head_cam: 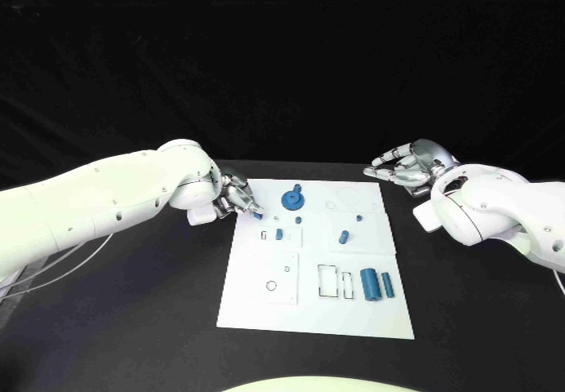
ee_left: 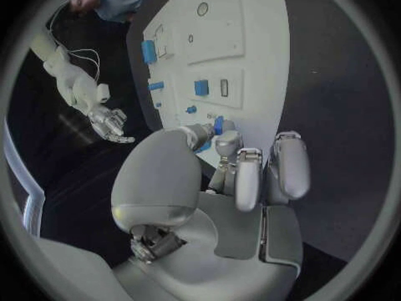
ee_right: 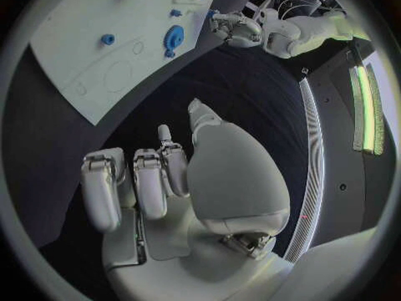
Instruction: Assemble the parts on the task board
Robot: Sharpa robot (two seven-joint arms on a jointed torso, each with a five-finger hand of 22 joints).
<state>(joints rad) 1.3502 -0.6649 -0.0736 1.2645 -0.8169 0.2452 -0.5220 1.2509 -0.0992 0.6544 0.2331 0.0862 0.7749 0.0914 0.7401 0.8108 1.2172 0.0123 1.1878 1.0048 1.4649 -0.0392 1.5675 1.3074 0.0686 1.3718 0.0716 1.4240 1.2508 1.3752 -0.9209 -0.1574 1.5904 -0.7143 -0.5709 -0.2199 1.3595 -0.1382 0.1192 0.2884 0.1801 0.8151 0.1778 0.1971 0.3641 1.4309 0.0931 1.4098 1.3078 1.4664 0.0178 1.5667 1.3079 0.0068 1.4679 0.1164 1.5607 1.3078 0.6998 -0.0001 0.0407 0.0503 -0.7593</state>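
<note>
Left hand point(ee_left: 226, 180) fingers point(ee_left: 219, 137) pinch a small blue part point(ee_left: 218, 124) above the task board point(ee_left: 259, 60).

White task board point(head_cam: 265, 306), blue parts point(head_cam: 370, 283) on it, black table point(head_cam: 141, 327). Silver left robot hand point(head_cam: 233, 198) and right robot hand point(head_cam: 402, 167), white arms.

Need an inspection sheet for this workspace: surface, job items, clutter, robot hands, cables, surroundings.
Surface: black table.
Job's things: white task board at centre; blue gear-like part near its far edge, blue cylinder near its right edge, smaller blue parts between.
Clutter: nothing seen.
Robot hands: left robot hand pinches a small blue part at the board's far left corner; right robot hand off the board, curled, holding nothing.
Cables: white cables under left arm.
Surroundings: black backdrop.
</note>
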